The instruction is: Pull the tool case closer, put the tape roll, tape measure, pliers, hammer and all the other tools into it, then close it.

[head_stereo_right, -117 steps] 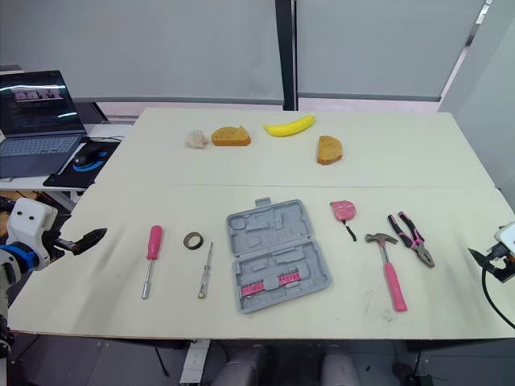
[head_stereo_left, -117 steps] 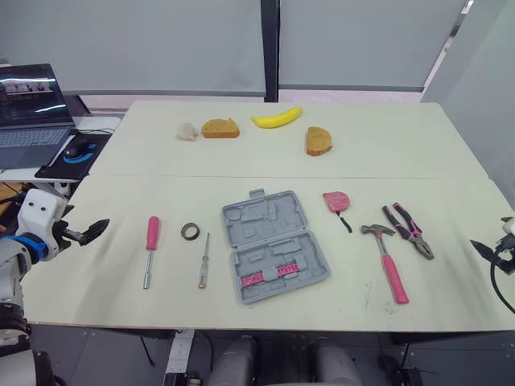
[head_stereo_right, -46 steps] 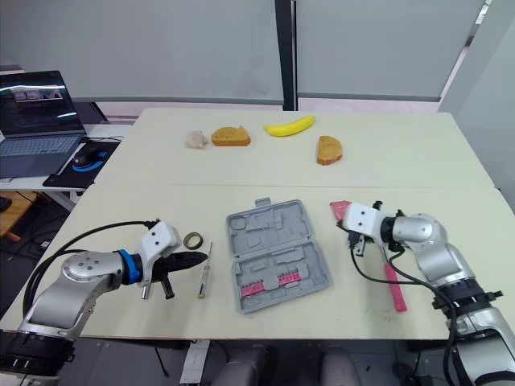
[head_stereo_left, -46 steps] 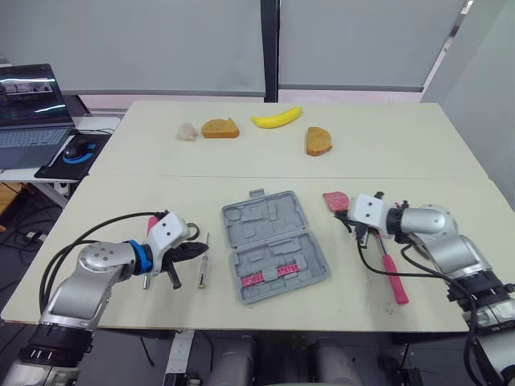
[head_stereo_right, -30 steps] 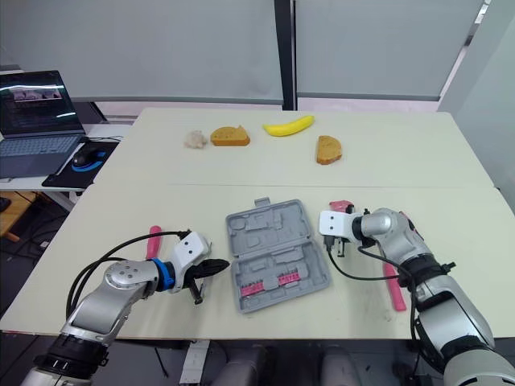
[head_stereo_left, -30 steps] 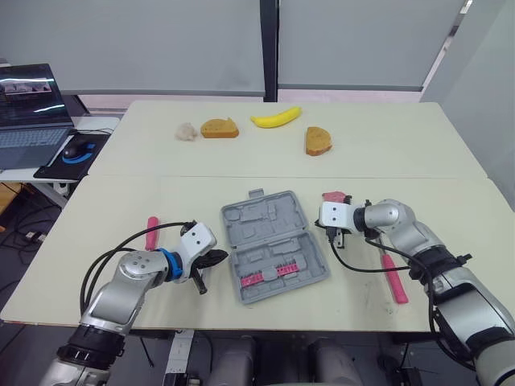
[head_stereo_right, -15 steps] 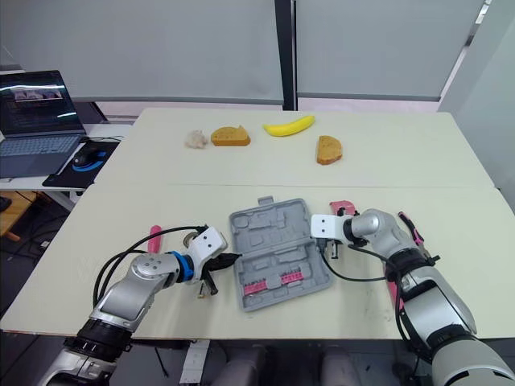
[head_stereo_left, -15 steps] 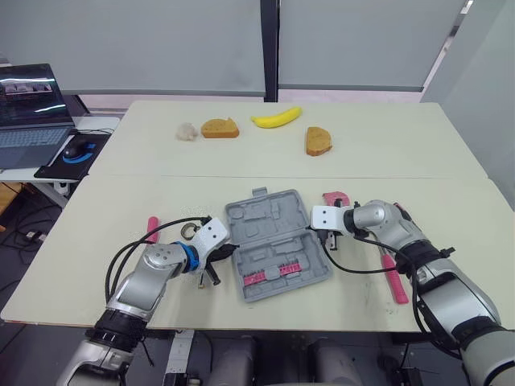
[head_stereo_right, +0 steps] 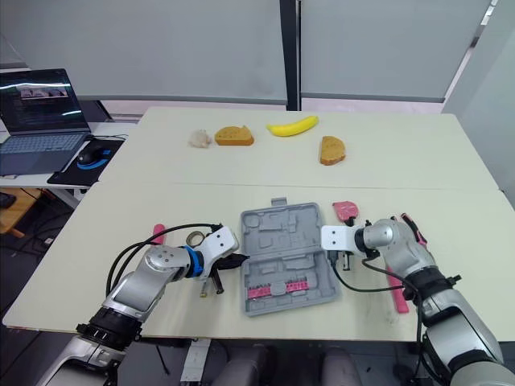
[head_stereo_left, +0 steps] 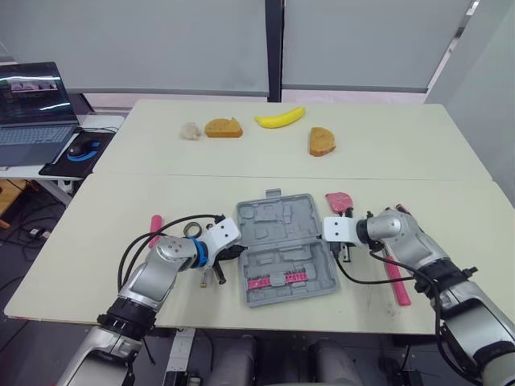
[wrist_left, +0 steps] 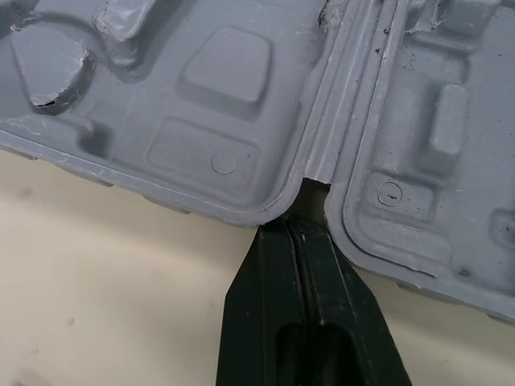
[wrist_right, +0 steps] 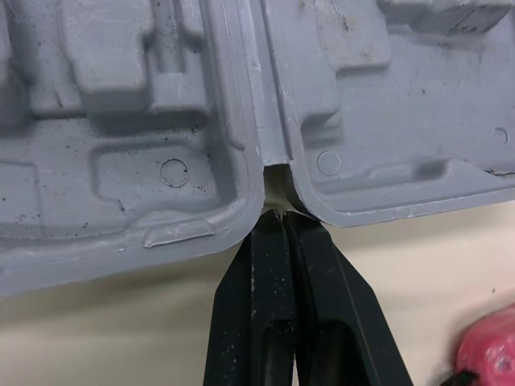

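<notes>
Change: both arms, out at the table's edges a few seconds back, have come in to either side of the tool case (head_stereo_left: 286,241), which now lies squarer to the table's near edge.
Left-side tools: pink screwdriver (head_stereo_left: 154,225) and tape roll (head_stereo_left: 191,229) lie loose on the table (head_stereo_left: 265,165), just beyond the left arm, not yet packed.
Left gripper (wrist_left: 296,233): fingers pressed together with nothing between them, tip set into the hinge notch on the case's left edge.
Tool case: open flat at mid-table, both grey halves face up, short of the near edge.
Right gripper (wrist_right: 278,221): fingers likewise clenched on nothing, tip lodged in the matching notch on the right edge.
Right-side tools: tape measure (head_stereo_left: 339,201) just beyond the right gripper, hammer (head_stereo_left: 396,277) further right, both outside the case.
Step in hand: dragging the case nearer, judged barely begun.
Doing it well: draw both tips back at an even pace so the case does not swivel, keep them low in the notches so they do not ride over the rim, and stop before the case overhangs the edge.
</notes>
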Controlling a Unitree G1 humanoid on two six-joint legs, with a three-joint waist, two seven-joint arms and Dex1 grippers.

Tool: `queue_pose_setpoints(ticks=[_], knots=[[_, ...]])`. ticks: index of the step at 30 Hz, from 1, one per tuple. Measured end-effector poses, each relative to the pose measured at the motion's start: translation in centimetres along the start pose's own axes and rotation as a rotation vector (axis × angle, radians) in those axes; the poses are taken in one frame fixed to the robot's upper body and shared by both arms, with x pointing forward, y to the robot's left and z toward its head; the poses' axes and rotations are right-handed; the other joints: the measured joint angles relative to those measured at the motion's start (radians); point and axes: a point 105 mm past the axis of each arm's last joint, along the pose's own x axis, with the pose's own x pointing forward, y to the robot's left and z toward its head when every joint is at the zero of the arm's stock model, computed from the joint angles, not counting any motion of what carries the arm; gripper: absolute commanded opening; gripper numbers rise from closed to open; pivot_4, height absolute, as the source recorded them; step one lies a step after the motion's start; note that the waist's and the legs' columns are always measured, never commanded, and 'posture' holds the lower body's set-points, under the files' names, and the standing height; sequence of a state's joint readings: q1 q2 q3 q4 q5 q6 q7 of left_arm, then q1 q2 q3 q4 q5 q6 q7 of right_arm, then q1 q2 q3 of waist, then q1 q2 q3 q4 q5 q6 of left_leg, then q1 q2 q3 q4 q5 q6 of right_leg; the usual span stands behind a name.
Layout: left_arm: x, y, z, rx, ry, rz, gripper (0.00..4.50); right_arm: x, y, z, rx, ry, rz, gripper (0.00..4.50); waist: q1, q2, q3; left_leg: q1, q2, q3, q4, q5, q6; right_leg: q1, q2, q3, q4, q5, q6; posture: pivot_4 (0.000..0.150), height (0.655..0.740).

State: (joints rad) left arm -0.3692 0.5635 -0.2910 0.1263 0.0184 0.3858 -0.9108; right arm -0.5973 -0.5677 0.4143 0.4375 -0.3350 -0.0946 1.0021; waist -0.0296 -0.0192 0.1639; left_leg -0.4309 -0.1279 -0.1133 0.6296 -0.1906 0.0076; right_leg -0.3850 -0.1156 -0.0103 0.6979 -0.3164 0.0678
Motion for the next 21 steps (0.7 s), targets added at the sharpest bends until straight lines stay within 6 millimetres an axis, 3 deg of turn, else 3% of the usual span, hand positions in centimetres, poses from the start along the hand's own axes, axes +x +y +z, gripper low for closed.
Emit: queue_pose_setpoints(ticks=[6, 21], knots=[[1.0, -1.1, 0.7, 0.047, 0.011, -0.067, 0.00, -1.6, 2.0, -0.7, 0.066, 0.053, -0.005, 0.02, 0.002, 0.000, 0.000, 0.000, 0.000, 0.000, 0.000, 0.000, 0.000, 0.001, -0.001, 0.000, 0.000, 0.000, 0.000, 0.150, 0.7400], [1.3, -3.8, 0.8, 0.098, 0.012, -0.166, 0.00, -3.8, 6.4, -0.7, 0.185, 0.099, 0.009, 0.02, 0.003, -0.001, -0.001, 0.000, 0.000, -0.001, 0.000, -0.002, 0.003, 0.002, -0.003, -0.001, -0.001, 0.000, 0.000, 0.150, 0.7400]])
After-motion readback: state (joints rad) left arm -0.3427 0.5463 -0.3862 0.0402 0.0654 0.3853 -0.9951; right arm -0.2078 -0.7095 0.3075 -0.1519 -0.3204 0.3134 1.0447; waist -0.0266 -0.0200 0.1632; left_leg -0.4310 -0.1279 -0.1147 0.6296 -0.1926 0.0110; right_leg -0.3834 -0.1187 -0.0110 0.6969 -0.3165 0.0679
